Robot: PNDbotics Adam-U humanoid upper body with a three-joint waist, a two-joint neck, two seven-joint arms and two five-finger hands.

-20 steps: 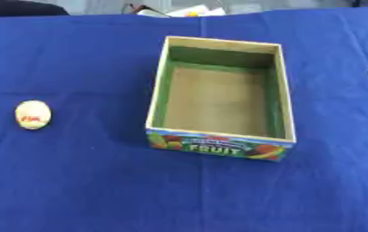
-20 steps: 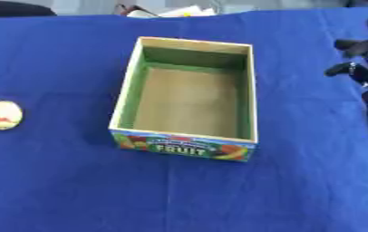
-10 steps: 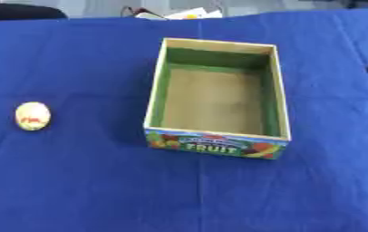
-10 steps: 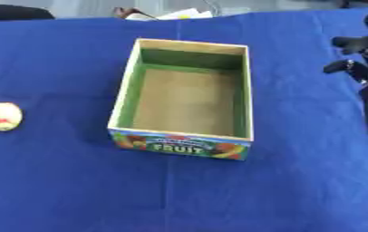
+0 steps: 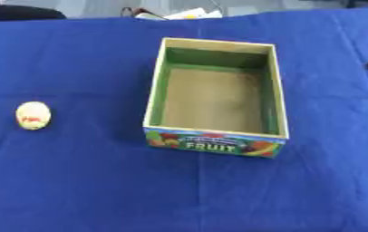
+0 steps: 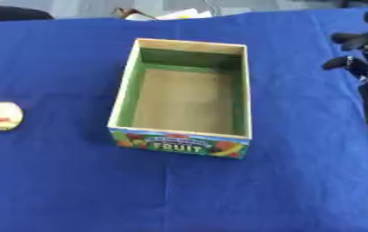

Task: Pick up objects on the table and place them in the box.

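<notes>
Nothing has moved: right hand (image 6: 360, 50) hovers, fingers spread, right of the fruit box (image 6: 125, 93). Small egg-shaped object (image 5: 33, 115) looks light, smooth; pinch its sides.

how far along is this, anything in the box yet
Nothing looks done: the open cardboard box with green inner walls and a FRUIT label shows only its bare brown floor. Nothing is in hand either; the robot's black right hand is at the right edge over the blue tablecloth, holding nothing, fingers apparently relaxed. Left to do: the small pale oval object with a red mark, lying left of the box, needs picking up.
</notes>
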